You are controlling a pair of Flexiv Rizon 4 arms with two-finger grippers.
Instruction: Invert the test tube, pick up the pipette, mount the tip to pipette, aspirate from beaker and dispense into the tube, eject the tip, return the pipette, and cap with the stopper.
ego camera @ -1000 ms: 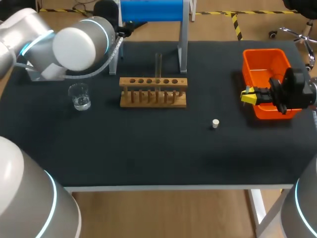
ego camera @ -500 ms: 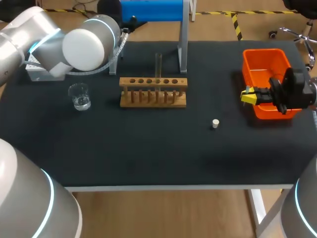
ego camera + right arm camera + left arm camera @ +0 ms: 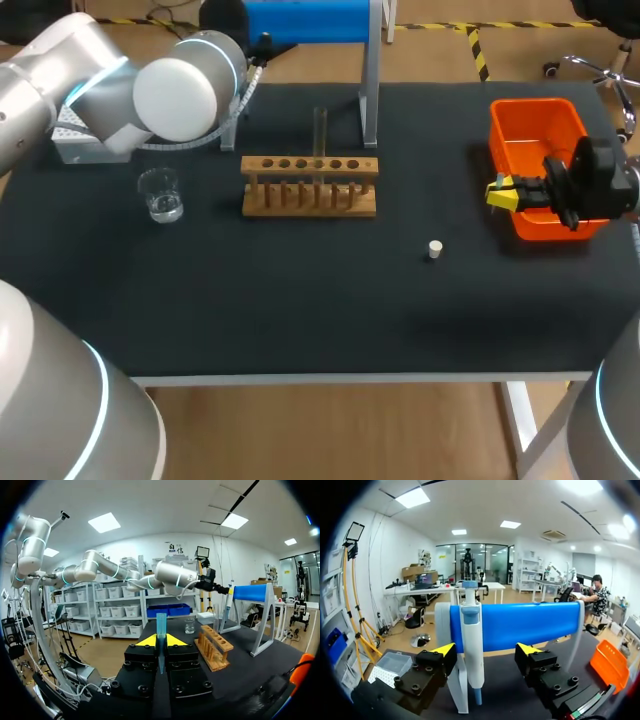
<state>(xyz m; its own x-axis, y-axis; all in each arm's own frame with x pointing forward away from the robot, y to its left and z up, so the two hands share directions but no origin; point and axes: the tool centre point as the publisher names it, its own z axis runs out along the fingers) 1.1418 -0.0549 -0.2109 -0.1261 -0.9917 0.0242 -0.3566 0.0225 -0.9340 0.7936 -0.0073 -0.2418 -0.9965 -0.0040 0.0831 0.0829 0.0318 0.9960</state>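
At the back of the counter [image 3: 300, 290], the left tool [image 3: 486, 650] sits level with the blue-barred stand [image 3: 530, 624], its yellow-tipped fingers spread wide. The pipette [image 3: 471, 640] hangs upright from the stand's bar just ahead of those fingers, nearer one finger than the other. Neither finger touches it. In the head view the left arm comes in from the far left corner, and its big grey joint sits above the grey tip box [image 3: 72, 142].

Toward the right edge, the right tool [image 3: 500, 192] hovers beside the orange bin [image 3: 535, 125], fingers pressed together on a blue pipette tip [image 3: 161, 627]. The tip stands upright between the yellow pads, its wide end rising above them.

Midway along the counter stands the wooden rack [image 3: 310, 187]. The clear test tube [image 3: 320, 128] stands upright in one of its middle holes. The glass beaker [image 3: 160, 194], with a little clear liquid in the bottom, stands near the rack on its left-arm side and apart from it. The small pale stopper [image 3: 434, 249] lies on the dark mat between the rack and the bin, nearer the front edge and touching neither.

From the right wrist, rack, beaker and stand line up ahead of the tool, and the left arm reaches in to the pipette.
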